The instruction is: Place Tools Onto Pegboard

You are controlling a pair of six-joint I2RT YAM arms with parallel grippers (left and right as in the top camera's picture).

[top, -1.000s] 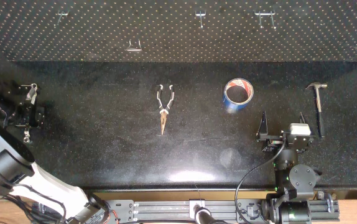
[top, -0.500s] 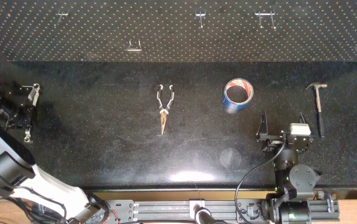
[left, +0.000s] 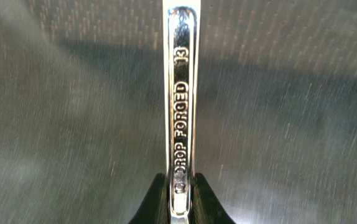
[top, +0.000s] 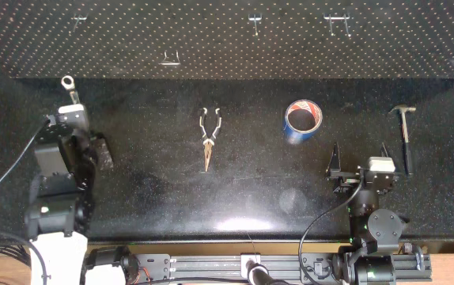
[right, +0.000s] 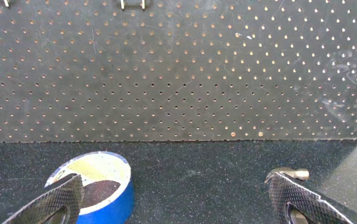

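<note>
My left gripper is shut on the lower end of a shiny metal wrench, whose ring end points at the black pegboard. In the left wrist view the wrench runs straight out from between the fingers. Needle-nose pliers lie mid-table. A blue roll of tape and a hammer lie to the right. My right gripper stands open near the table's front, in front of the tape and beside the hammer's handle, holding nothing.
Metal hooks hang on the pegboard: one at the left, a low one, one near the middle and one at the right. The black tabletop lies bare between the left arm and the pliers.
The left arm has swung in from the table's far left edge and turned, so the wrench in its gripper now points at the pegboard. The right arm has not moved.
</note>
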